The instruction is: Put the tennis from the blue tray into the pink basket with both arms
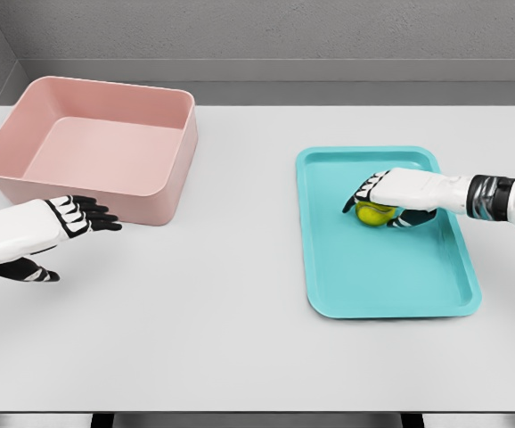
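The tennis ball (373, 214) lay inside the blue tray (329, 267), in the tray's far half and about midway between its left and right sides, and the right hand (389, 200) covered it from above, so that only a yellow-green sliver showed beneath the palm. The fingers (364, 190) were curled down over the ball's far side and the thumb came round its near side, clamped on it or very nearly so; whether the ball had left the tray floor could not be told. The right forearm reached in level from beyond the tray's right rim, wrist straight, a pose that suited a grasp from above. Well to the left of the tray, the left hand (44, 234) hovered over the table (240, 357), palm turned inward, fingers straight and close together, thumb held apart below, holding nothing. It probably waited there to receive the ball. The pink basket (164, 192) stood farther left of the tray, just behind that waiting hand.
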Action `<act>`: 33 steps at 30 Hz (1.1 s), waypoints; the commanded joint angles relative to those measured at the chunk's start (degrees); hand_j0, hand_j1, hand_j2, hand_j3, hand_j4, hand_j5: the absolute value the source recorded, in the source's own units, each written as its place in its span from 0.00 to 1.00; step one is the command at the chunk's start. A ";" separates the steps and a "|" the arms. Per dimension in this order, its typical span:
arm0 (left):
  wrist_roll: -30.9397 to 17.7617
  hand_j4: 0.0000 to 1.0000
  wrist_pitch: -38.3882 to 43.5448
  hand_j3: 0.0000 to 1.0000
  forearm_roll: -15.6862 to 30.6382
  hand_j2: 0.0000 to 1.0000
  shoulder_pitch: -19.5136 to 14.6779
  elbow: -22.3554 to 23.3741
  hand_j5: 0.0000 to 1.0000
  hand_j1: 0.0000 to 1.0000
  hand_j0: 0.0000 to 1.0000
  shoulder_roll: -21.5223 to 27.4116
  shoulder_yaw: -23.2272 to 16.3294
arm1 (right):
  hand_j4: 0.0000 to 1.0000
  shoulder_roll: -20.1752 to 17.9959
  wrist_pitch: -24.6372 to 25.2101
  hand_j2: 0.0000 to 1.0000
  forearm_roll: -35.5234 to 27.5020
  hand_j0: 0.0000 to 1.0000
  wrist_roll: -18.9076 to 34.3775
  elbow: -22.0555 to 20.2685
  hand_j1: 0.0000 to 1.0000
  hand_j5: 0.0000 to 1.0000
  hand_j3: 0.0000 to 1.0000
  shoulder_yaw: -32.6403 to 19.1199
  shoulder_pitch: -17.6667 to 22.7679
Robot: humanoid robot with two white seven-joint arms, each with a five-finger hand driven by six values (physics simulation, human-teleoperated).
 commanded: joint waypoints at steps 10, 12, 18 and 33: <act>0.02 1.00 0.04 1.00 0.24 1.00 0.00 -0.08 1.00 1.00 1.00 0.10 0.02 | 0.60 0.92 0.12 0.60 0.68 0.60 -0.11 0.86 0.60 0.60 0.60 -0.04 0.00; 0.02 1.00 0.04 1.00 0.24 1.00 0.00 -0.08 1.00 1.00 1.00 0.10 0.02 | 0.58 0.92 0.12 0.58 0.59 0.58 -0.11 0.77 0.58 0.58 0.58 -0.04 0.00; 0.02 1.00 0.04 1.00 0.33 1.00 0.00 -0.08 1.00 1.00 1.00 0.10 0.02 | 0.54 0.83 0.12 0.54 0.07 0.54 -0.02 0.07 0.54 0.54 0.54 -0.39 0.00; 0.02 1.00 0.04 1.00 0.33 1.00 0.09 -0.08 1.00 1.00 1.00 0.19 0.46 | 0.48 -3.30 0.12 0.48 -0.02 0.48 0.07 -8.54 0.48 0.48 0.48 -1.88 -0.88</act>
